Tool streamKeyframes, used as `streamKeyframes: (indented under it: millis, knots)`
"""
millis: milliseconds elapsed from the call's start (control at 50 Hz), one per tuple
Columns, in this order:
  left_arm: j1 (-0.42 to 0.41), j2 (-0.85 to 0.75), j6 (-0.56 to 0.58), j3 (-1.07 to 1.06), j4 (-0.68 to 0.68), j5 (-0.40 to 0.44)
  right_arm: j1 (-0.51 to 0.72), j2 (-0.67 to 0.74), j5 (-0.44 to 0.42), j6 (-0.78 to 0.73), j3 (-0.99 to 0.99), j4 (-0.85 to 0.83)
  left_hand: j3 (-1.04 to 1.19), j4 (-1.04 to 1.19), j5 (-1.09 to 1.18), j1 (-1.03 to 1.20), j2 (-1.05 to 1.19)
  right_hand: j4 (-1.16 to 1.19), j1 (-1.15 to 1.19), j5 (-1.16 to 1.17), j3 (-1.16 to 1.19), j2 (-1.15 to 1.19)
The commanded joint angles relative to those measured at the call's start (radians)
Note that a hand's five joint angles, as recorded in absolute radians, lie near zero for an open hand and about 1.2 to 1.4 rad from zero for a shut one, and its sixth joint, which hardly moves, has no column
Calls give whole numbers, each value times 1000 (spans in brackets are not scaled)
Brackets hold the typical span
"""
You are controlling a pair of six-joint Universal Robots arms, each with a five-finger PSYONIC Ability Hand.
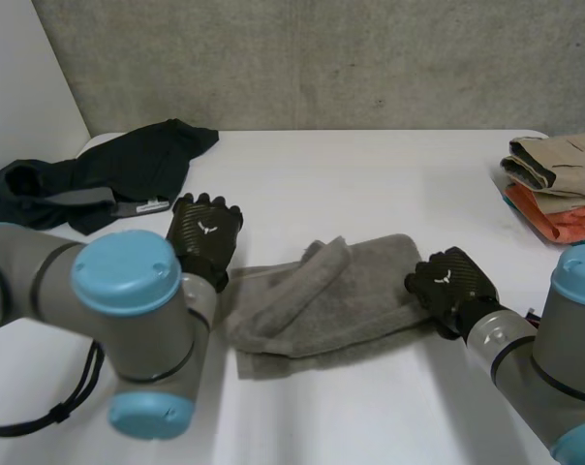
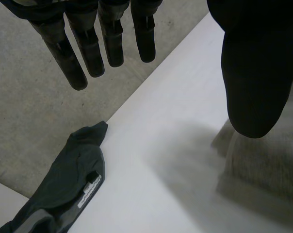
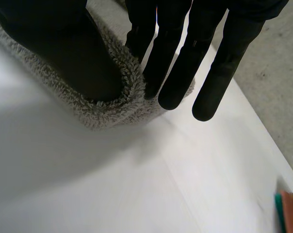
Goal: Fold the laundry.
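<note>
A grey towel (image 1: 322, 300) lies rumpled in the middle of the white table (image 1: 370, 174), with a fold bunched along its top. My right hand (image 1: 454, 283) is at the towel's right edge. In the right wrist view the towel's (image 3: 107, 109) rounded edge is pinched between the thumb and the straight fingers (image 3: 180, 73). My left hand (image 1: 205, 232) hovers just off the towel's left end. Its fingers (image 2: 88, 43) are straight and spread apart from the thumb, holding nothing, and the towel (image 2: 263, 165) lies below the thumb.
A black garment (image 1: 108, 174) lies crumpled at the table's back left, and it lies to the left of my left hand. A stack of folded beige and orange clothes (image 1: 559, 184) sits at the right edge. Bare table stretches behind and in front of the towel.
</note>
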Motion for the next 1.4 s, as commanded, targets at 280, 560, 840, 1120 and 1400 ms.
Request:
streamKeyframes:
  millis: [280, 560, 840, 1120, 1400]
  knots:
    - [-149, -30, -239, 173, -6, 211, 1, -28, 58, -147, 17, 51, 7, 7, 2, 16, 8, 202, 354, 228, 210, 219]
    - [-164, -357, -267, 441, -94, 208, -12, -30, 24, -61, 27, 22, 19, 18, 13, 28, 20, 202, 354, 228, 210, 219]
    - [-90, -227, 12, 254, -80, -139, -10, -27, 38, -69, 18, 20, 95, 95, 90, 104, 96, 202, 354, 228, 210, 219]
    - [-149, 51, -30, 57, -53, -35, -12, -35, 44, -84, 8, 27, 57, 57, 52, 66, 58, 202, 354, 228, 210, 219]
    - [-170, -264, -296, 367, -26, 240, 2, -30, 44, -84, 35, 20, 45, 45, 40, 54, 46, 202, 354, 228, 210, 219]
